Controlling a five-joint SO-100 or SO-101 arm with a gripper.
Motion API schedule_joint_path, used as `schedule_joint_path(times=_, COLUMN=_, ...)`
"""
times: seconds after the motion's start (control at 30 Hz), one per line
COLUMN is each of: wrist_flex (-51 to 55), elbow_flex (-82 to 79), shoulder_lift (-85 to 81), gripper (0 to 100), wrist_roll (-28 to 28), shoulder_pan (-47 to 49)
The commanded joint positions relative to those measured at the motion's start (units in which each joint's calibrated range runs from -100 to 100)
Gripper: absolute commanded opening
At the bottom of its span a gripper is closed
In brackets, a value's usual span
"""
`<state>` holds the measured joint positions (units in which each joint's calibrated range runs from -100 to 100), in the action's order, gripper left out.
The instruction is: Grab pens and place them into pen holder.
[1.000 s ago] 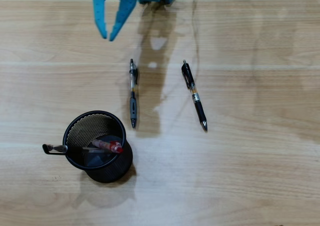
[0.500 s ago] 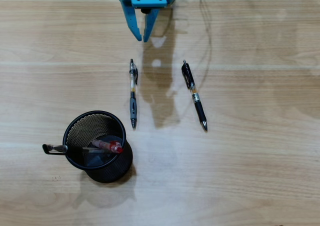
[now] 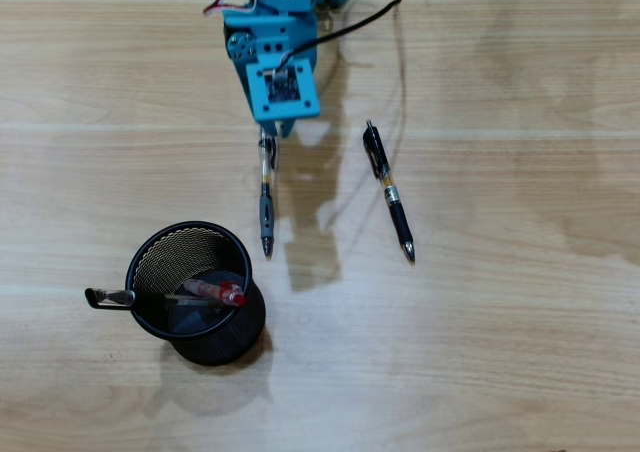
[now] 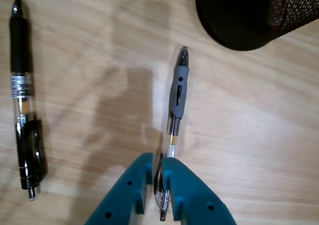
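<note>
A clear pen with a grey grip (image 3: 266,190) lies on the wooden table, tip pointing toward the pen holder; it also shows in the wrist view (image 4: 177,93). My blue gripper (image 3: 270,132) is over its clip end, and in the wrist view my gripper (image 4: 158,161) is nearly shut above the pen's rear end, which still rests on the table. A black pen (image 3: 389,193) lies to the right in the overhead view and at the left of the wrist view (image 4: 24,100). The black mesh pen holder (image 3: 150,257) stands at lower left with a red pen (image 3: 215,292) inside.
A grey clip-like piece (image 3: 108,297) sticks out from the holder's left rim. The holder's base shows at the top right of the wrist view (image 4: 239,16). A black cable (image 3: 360,20) trails from the arm at the top.
</note>
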<state>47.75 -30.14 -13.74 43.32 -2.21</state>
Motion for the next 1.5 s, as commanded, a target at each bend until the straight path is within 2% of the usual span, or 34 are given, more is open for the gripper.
schedule_joint_path(times=0.0, wrist_flex=-0.01, elbow_flex=6.12, shoulder_lift=7.48, gripper=2, wrist_roll=-0.02, shoulder_pan=-1.65)
schedule_joint_path(times=0.37, wrist_flex=-0.36, elbow_flex=11.26, shoulder_lift=18.4, gripper=3, wrist_roll=-0.12, shoulder_pan=-3.55)
schedule_joint_path(times=0.57, wrist_flex=-0.27, elbow_flex=12.7, shoulder_lift=18.99, gripper=17, wrist_roll=-0.27, shoulder_pan=-3.37)
schedule_joint_path(times=1.23, wrist_flex=0.25, elbow_flex=17.11, shoulder_lift=31.84, gripper=17, wrist_roll=-0.07, shoulder_pan=-3.37)
schedule_joint_path(times=1.47, wrist_flex=1.97, elbow_flex=17.65, shoulder_lift=33.61, gripper=7, wrist_roll=0.03, shoulder_pan=-3.65)
